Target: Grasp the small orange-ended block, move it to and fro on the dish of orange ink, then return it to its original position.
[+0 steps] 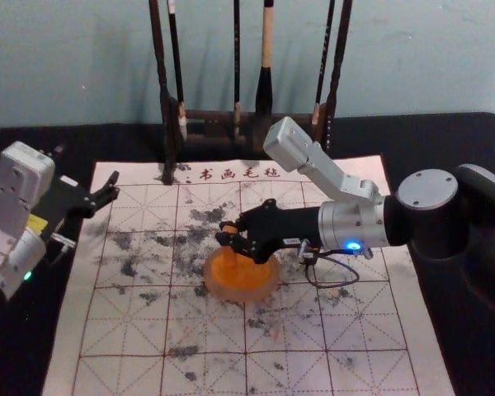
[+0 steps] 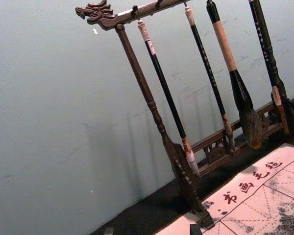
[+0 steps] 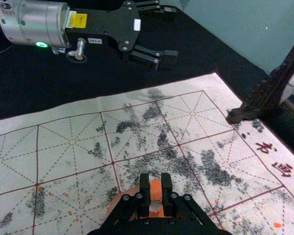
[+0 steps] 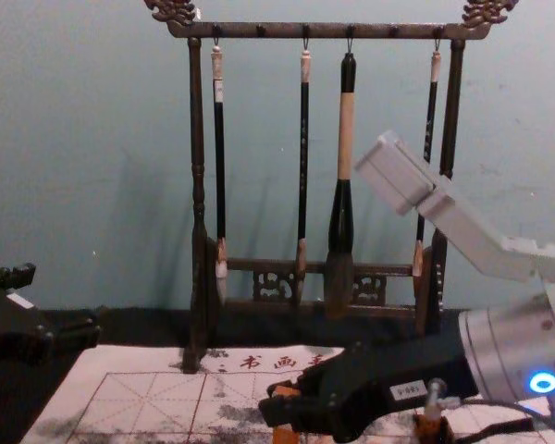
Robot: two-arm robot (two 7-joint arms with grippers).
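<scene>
My right gripper (image 1: pixel 228 238) reaches in from the right over the round dish of orange ink (image 1: pixel 268 285). In the right wrist view its fingers (image 3: pixel 144 188) press both sides of the orange-ended block (image 3: pixel 156 190), so the right gripper (image 3: pixel 156 180) is shut on it. The block (image 1: pixel 229 228) stands over the dish's far left part; whether its lower end touches the ink is hidden. In the chest view the block (image 4: pixel 285 427) hangs below the fingertips. My left gripper (image 1: pixel 107 191) is parked open at the mat's left edge; the left gripper (image 2: pixel 152 230) also appears in its wrist view.
A white gridded mat (image 1: pixel 124 330) with grey smudges lies on the black table. Behind it stands a dark wooden rack (image 4: pixel 196 185) with hanging brushes (image 4: pixel 342 185). An orange-brown object (image 4: pixel 432 428) shows below the right arm, and a looped cable (image 1: pixel 334 285) hangs near it.
</scene>
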